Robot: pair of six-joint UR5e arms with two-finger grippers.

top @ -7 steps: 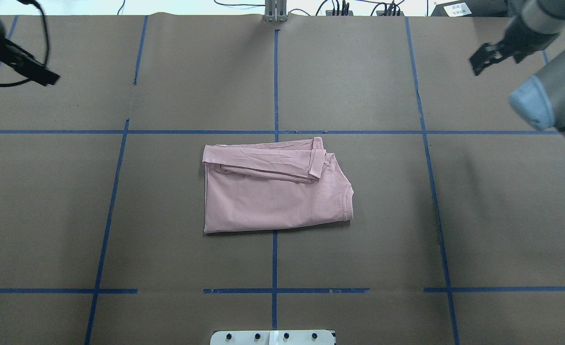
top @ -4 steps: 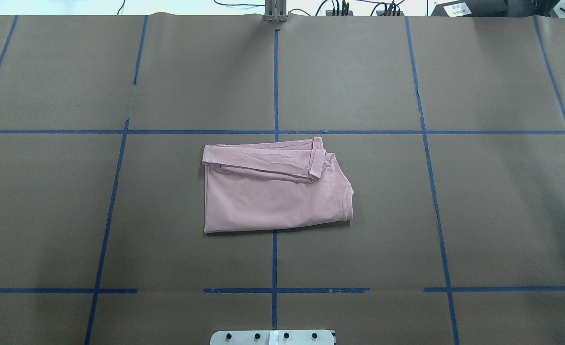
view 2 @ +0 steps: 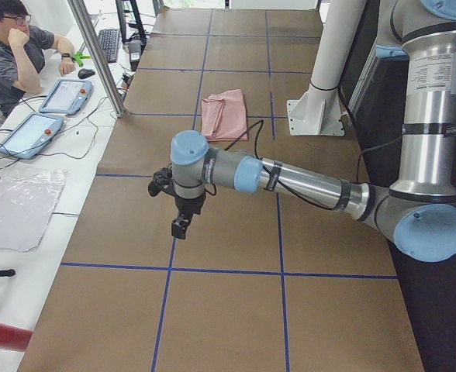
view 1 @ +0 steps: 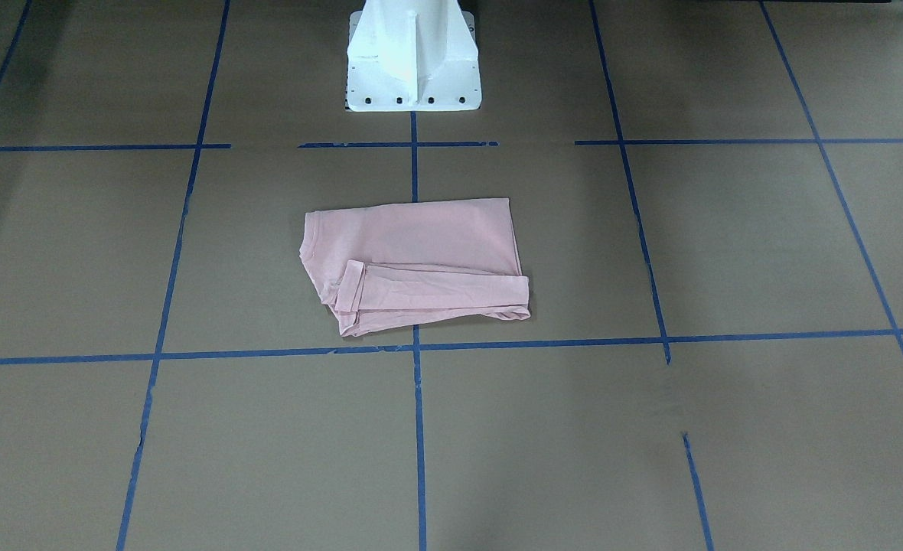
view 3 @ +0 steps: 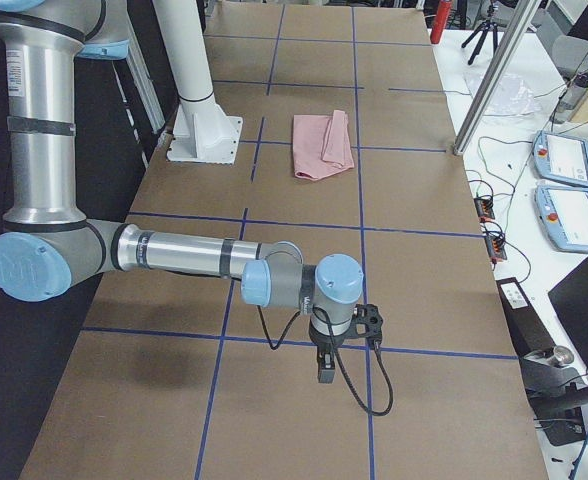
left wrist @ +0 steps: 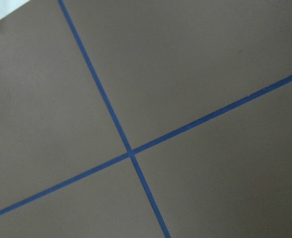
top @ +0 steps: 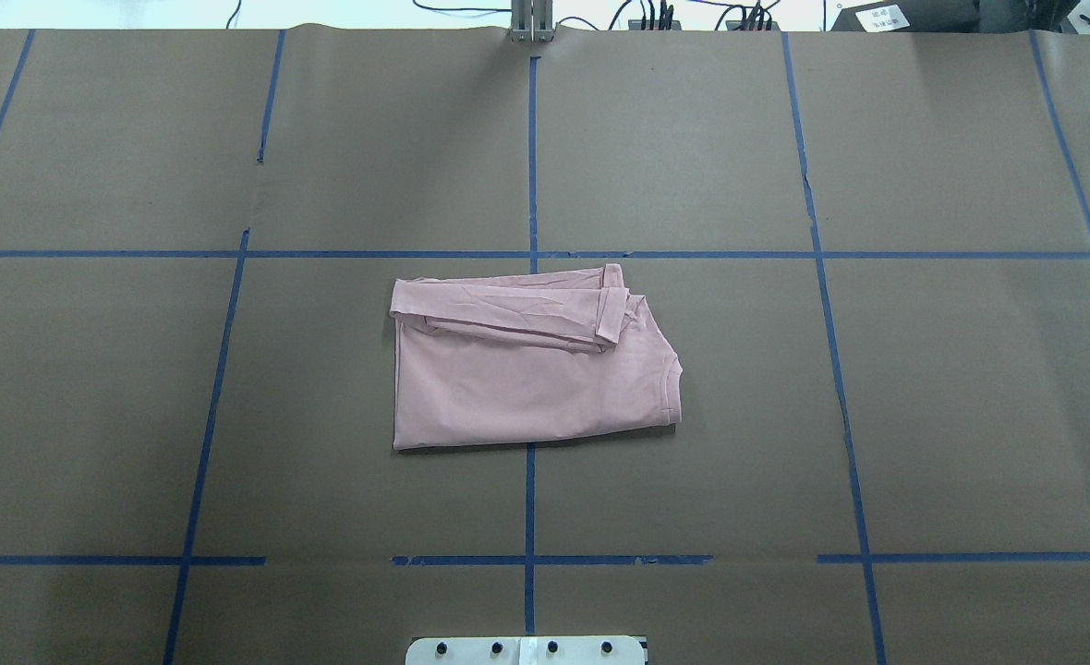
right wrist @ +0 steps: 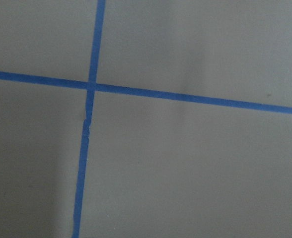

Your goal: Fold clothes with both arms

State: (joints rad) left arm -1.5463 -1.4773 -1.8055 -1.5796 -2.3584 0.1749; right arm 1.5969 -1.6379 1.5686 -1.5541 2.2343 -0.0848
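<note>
The clothes are one pale pink T-shirt (top: 526, 379), folded into a rough rectangle with its plain side up, flat at the table's middle. A sleeve fold lies along its far edge in the overhead view. It also shows in the front view as the T-shirt (view 1: 413, 252), and small in the side views (view 2: 222, 112) (view 3: 322, 143). My left gripper (view 2: 180, 226) hangs low over bare paper far from the shirt; I cannot tell if it is open. My right gripper (view 3: 326, 372) hangs likewise at the other end, state unclear. Both wrist views hold only paper and tape.
Brown paper with a blue tape grid (top: 530, 166) covers the table. The white pedestal (view 1: 413, 69) stands at the robot's side. A person (view 2: 11, 46) sits at a side desk with tablets (view 2: 63, 94). Cables lie on that desk too.
Both arms showed at the overhead view's upper corners a second ago and have since swung out of it. The shirt has not moved.
</note>
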